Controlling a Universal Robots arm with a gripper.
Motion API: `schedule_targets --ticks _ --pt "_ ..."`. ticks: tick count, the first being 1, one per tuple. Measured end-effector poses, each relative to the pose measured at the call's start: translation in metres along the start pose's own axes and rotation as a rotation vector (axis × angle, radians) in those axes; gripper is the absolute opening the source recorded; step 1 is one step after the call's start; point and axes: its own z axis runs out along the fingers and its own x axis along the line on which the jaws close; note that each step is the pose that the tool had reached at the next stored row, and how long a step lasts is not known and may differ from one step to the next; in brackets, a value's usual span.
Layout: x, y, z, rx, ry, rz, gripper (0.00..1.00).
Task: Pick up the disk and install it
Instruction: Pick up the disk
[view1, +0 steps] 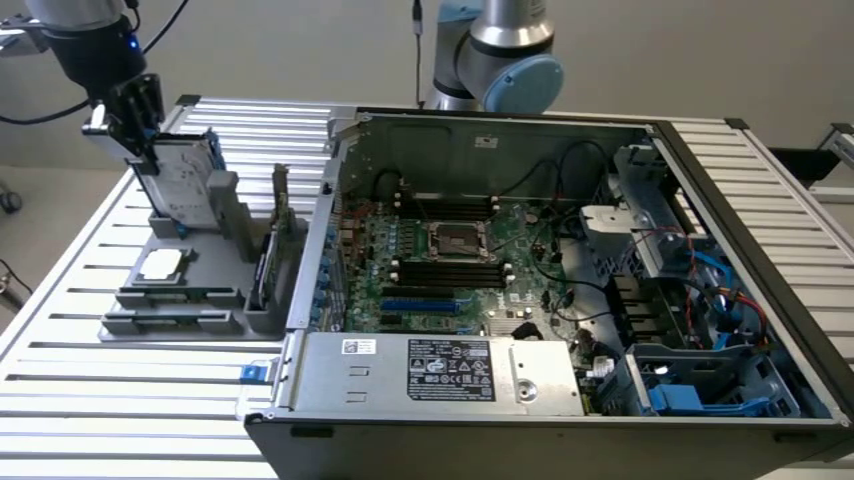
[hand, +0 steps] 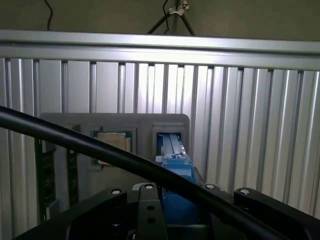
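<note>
Standing on edge in a slot of the grey holder (view1: 174, 300), the disk (view1: 187, 185) leans slightly, with its labelled silver face and blue carrier bracket rising above the holder's wall, at the exterior view's left. It is well apart from the open computer case (view1: 494, 118). The hand (view1: 134, 125) sits at the disk's upper end, and the wrist view shows the blue bracket running in beneath it. Whether the hand is pinching the disk or merely straddling it I cannot tell. The disk's lower end looks seated in its slot, so I judge the picking-up step barely begun. Done well, the hold should bear squarely on the disk's two broad faces, near the upper end, and any pull should follow the slot's own line so the bracket does not bind. The processor chip (view1: 163, 263) lies just beside it in the same holder, and a circuit card (view1: 280, 225) stands near, between holder and case. Both want a wide berth, as does the black cable (hand: 75, 142) slung under the wrist. The slatted aluminium table (view1: 80, 400) carries everything.
</note>
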Motion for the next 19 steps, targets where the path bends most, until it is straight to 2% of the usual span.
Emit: schedule_targets --ticks 3,19 --pt "0.0 0.0001 -0.0106 -0.0002 0.0 0.0 0.33" --pt "0.002 0.0005 -0.0832 -0.0003 0.0 0.0 0.33"
